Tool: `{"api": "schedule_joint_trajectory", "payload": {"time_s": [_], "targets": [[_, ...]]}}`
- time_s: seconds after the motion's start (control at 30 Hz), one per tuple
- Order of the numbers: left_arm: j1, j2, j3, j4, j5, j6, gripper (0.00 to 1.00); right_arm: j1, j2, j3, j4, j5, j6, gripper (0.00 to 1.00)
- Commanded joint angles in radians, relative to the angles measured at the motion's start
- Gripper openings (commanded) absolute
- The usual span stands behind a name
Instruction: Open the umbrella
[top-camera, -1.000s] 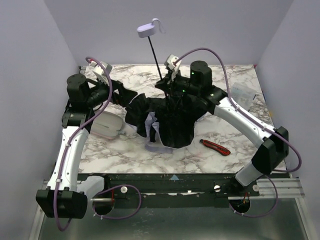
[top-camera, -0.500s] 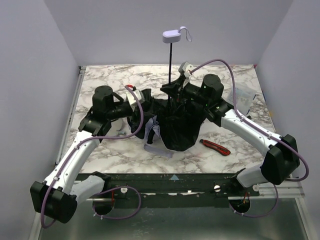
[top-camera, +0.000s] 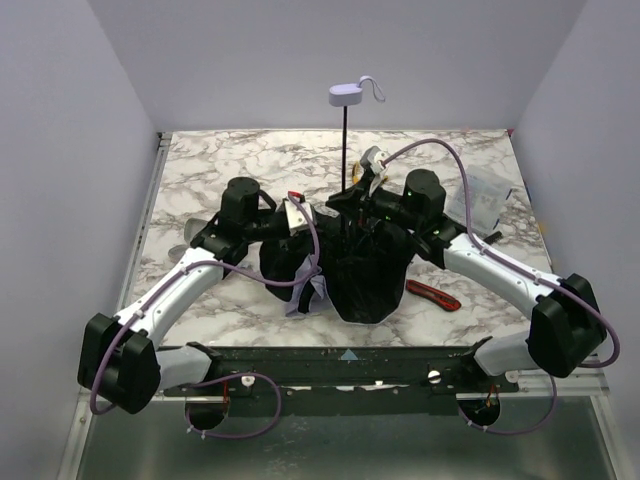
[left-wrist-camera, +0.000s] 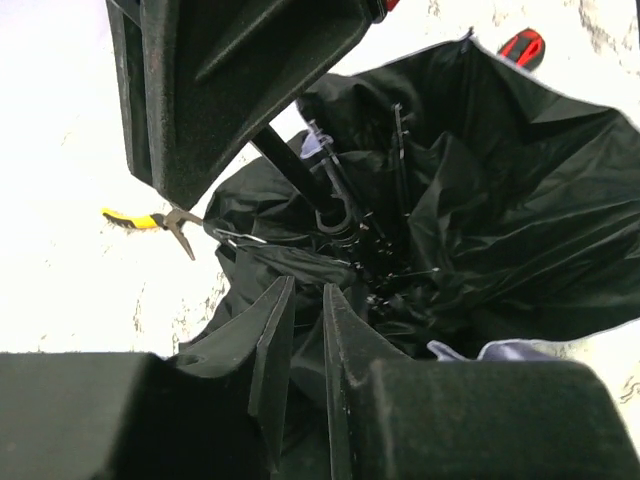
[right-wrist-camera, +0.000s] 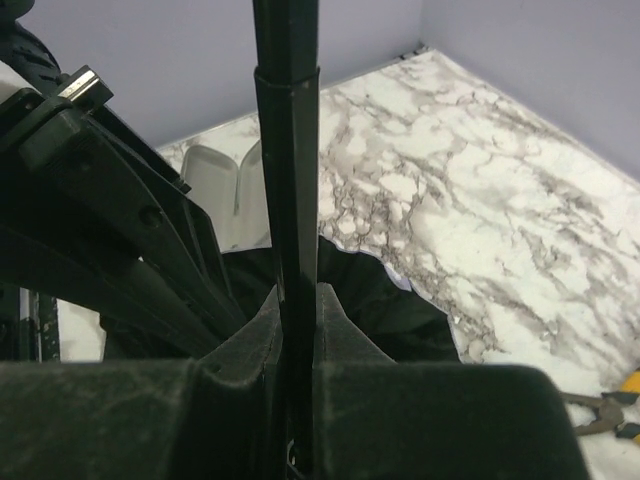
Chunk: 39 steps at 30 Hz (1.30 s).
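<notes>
Mid-opening: R gripper (right-wrist-camera: 297, 312) clamps umbrella (top-camera: 365, 272) shaft (right-wrist-camera: 287, 150), L gripper (left-wrist-camera: 300, 335) near-shut in canopy (left-wrist-camera: 500, 200) (pinching fabric? can't tell); next, push canopy outward.

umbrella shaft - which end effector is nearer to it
Right. The right end effector is shut on the shaft; the left end effector is beside it, low among the black canopy folds, short of the shaft.

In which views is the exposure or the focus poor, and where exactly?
Left wrist view: the table is burnt out to white, the umbrella lining very dark. Right wrist view: the right pincer and shaft are soft, the table behind is sharp. Top view: even and sharp.
</notes>
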Motion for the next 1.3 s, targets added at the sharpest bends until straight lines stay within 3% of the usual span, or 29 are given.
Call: {"api": "schedule_joint_trajectory", "payload": {"time_s": [0.0, 0.23, 0.6, 0.83, 1.1, 1.27], "targets": [[-0.027, 0.03, -0.036, 0.054, 0.001, 0.193, 0.18, 0.006, -0.049, -0.049, 0.078, -0.011, 0.029, 0.0], [-0.102, 0.104, -0.057, -0.011, -0.015, 0.384, 0.16, 0.006, -0.039, -0.039, 0.1, 0.004, 0.032, 0.0], [-0.183, 0.125, -0.111, -0.145, -0.023, 0.504, 0.19, 0.004, -0.026, 0.067, 0.084, 0.044, -0.002, 0.0], [-0.209, 0.065, -0.168, -0.192, -0.04, 0.528, 0.25, 0.004, -0.011, 0.16, 0.092, 0.083, -0.022, 0.0], [-0.228, 0.001, -0.203, -0.341, -0.069, 0.656, 0.42, 0.002, 0.011, 0.212, 0.087, 0.165, -0.08, 0.0], [-0.236, -0.064, -0.241, -0.368, -0.092, 0.675, 0.47, 0.003, 0.01, 0.198, 0.105, 0.194, -0.083, 0.0]]}}
